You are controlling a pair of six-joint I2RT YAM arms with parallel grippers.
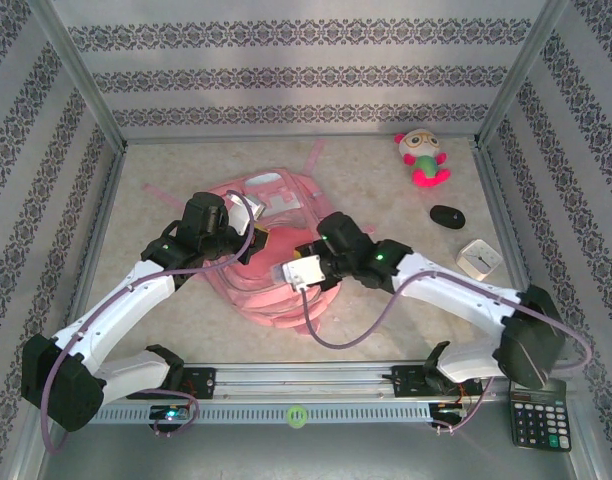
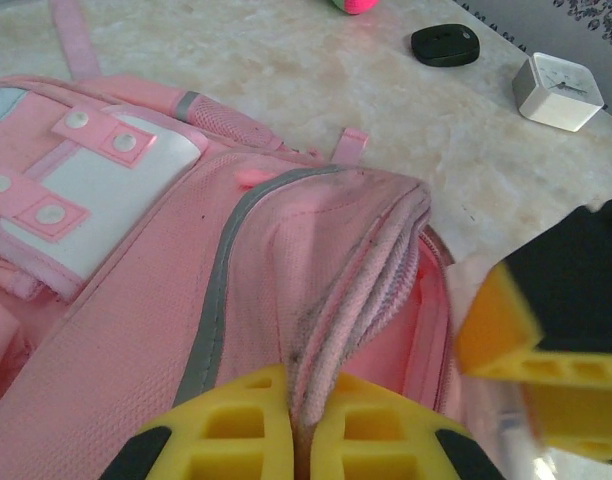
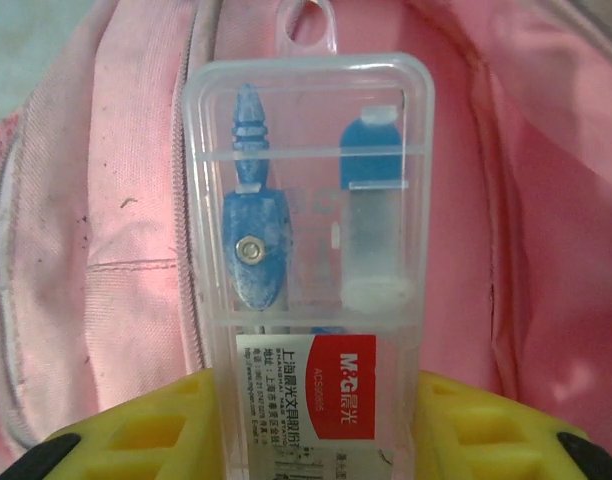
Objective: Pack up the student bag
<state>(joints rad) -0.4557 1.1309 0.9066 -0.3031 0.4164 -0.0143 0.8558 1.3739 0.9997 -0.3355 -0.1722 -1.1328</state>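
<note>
- Pinching the zip-opening edge of the student bag (image 2: 136,330): left gripper (image 2: 298,425), clenched on the fabric.
- Right gripper (image 3: 316,430) grasping a clear compass case (image 3: 308,200) at the bag's open mouth.
- Bag lies mid-table, between both arms.

Inventory, on my right side of the marbled table (image 1: 386,180):
- one plush toy (image 1: 422,157), white, pink and green, far corner
- one black oval mouse (image 1: 447,216), nearer me
- one small white square clock (image 1: 479,258), nearer still
- one black calculator (image 1: 539,418), by the near edge
</note>
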